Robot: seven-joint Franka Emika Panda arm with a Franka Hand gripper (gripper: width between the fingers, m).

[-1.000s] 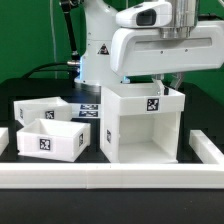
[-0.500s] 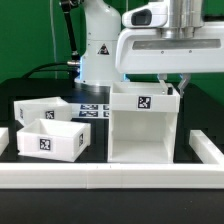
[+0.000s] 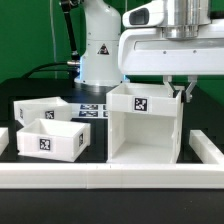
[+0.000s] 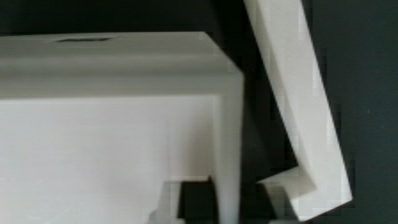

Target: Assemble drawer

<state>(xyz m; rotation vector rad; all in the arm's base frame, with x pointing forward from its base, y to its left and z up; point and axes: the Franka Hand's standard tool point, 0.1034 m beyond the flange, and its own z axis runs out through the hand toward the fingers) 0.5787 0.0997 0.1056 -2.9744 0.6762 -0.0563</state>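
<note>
The white hollow drawer housing point(image 3: 145, 125) stands at centre right with its open side toward the camera and a tag on its upper front band. My gripper point(image 3: 179, 92) comes down from above at its top corner on the exterior view's right. In the wrist view the dark fingers point(image 4: 194, 202) stand on either side of the housing's thin side wall point(image 4: 238, 150), shut on it. Two smaller white trays, a rear tray point(image 3: 38, 108) and a front tray point(image 3: 50, 140), sit on the exterior view's left, both tagged.
White border rails run along the front point(image 3: 110, 178), the right point(image 3: 208, 150) and the left point(image 3: 3, 138); one shows in the wrist view point(image 4: 294, 90). The marker board point(image 3: 90, 108) lies behind the trays. The arm's base point(image 3: 100, 50) stands at the back.
The housing has shifted and turned slightly in my grip. The gripper moved a little to the exterior view's right. The trays have not moved.
</note>
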